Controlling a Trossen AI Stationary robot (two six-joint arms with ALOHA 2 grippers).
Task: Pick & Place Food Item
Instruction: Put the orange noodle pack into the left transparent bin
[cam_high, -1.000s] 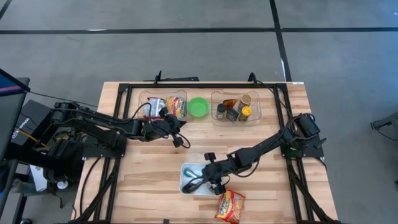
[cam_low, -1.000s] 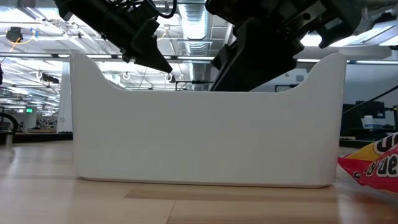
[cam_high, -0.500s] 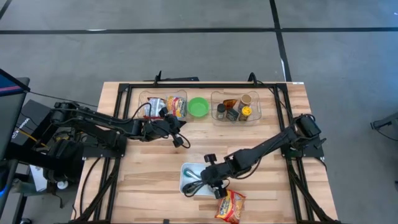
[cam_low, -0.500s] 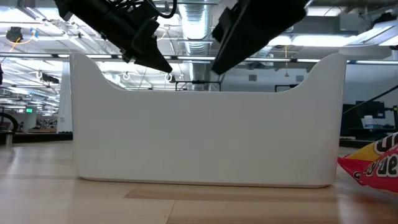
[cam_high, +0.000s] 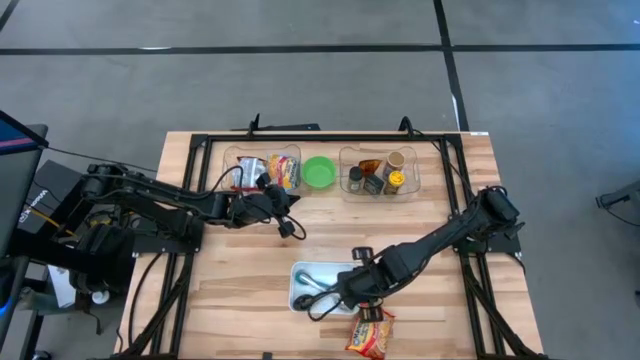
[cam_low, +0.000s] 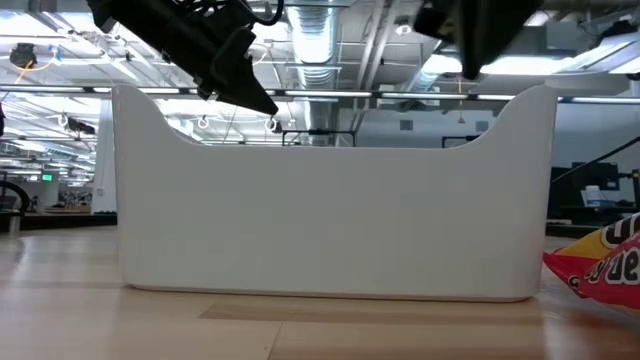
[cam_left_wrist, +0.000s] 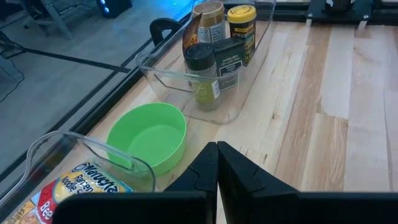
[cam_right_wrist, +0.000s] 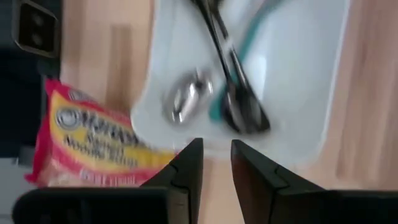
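Noodle packet (cam_high: 369, 334), crinkly red-yellow plastic, lies beside smooth white tray (cam_high: 299, 275).

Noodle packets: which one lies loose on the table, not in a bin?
The red and yellow noodle packet at the table's near edge, beside the white tray. The other packet sits in the clear bin by the green bowl.

A light wooden plank counter (cam_high: 250, 262) stands on a grey floor (cam_high: 300, 90) crossed by dark straight lines. Seen level across the counter, the room behind is a big open hall with exposed silver ducts (cam_low: 310, 25) and long strip lights (cam_low: 560, 65) under the ceiling.
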